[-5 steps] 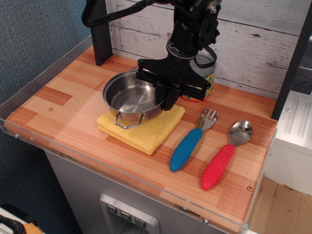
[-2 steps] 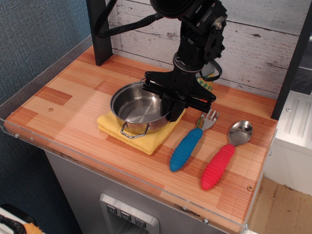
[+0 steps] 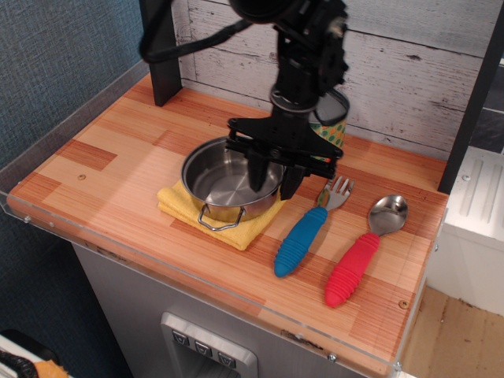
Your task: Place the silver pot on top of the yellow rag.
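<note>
1. Only one view on offer, observation.image, looking down on a wooden counter (image 3: 102, 169) from the front.
2. Silver pot (image 3: 224, 177) sitting on the yellow rag (image 3: 236, 230), rim level, one wire loop handle hanging toward 6 o'clock over the cloth's front edge.
3. Rag showing only from about 4 to 9 o'clock of the pot, the rest hidden under the steel; pot seemingly fully supported, so the placing step judged as good as done.
4. Gripper (image 3: 271, 180) hanging at the pot's 3 o'clock rim, one finger inside the bowl, the other outside, straddling the wall.
5. Fingers parted with a visible gap between them; hard to tell whether either pad touches the wall, though apparently no longer pinching it.
6. That straddle consistent with a rim grasp, chosen probably because the shallow wall is thin and the loop handles too slender to pinch.
7. Lidded tin can (image 3: 331, 118) at 1 o'clock behind the arm, partly hidden.
8. Blue-handled fork (image 3: 304, 234) at 4 o'clock of the pot, red-handled spoon (image 3: 358, 261) beyond it, both clear of the rag.
9. Likely next need: straight lift of the claw without snagging the rim.
</note>
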